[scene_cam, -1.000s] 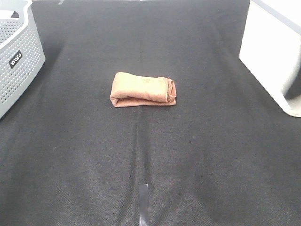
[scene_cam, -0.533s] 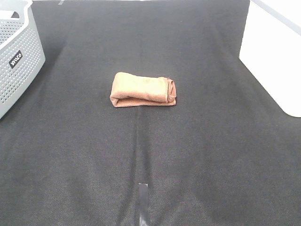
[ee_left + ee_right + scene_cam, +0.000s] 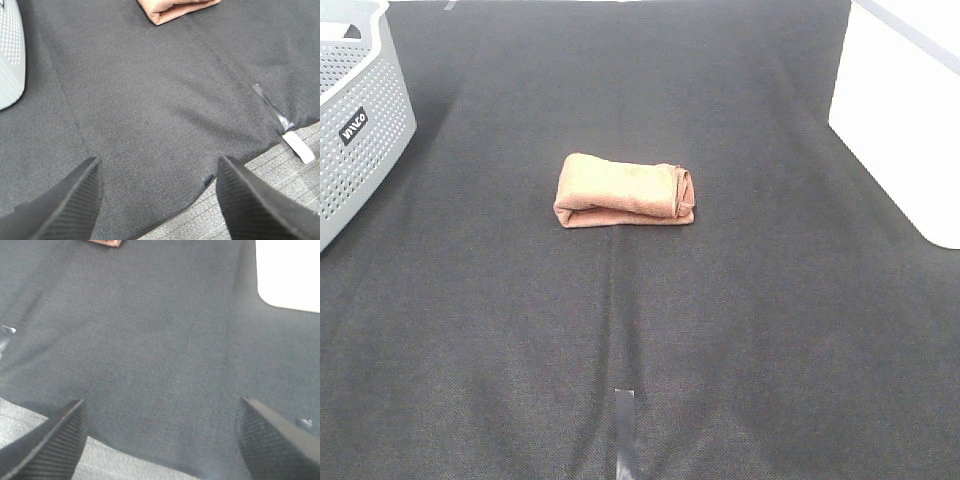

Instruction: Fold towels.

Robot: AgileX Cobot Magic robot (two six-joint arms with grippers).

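The brown towel lies folded into a small thick rectangle on the black cloth in the middle of the table. Its near corner shows in the left wrist view, and a sliver of it in the right wrist view. My left gripper is open and empty, low near the table's front edge, far from the towel. My right gripper is open and empty, also back near the front edge. Neither arm shows in the exterior high view.
A grey perforated laundry basket stands at the far left, also in the left wrist view. A white box stands at the right, also in the right wrist view. A strip of tape marks the cloth's front middle.
The grey edge seen by the white box at the right one second ago has gone from the exterior high view. The towel has not moved.
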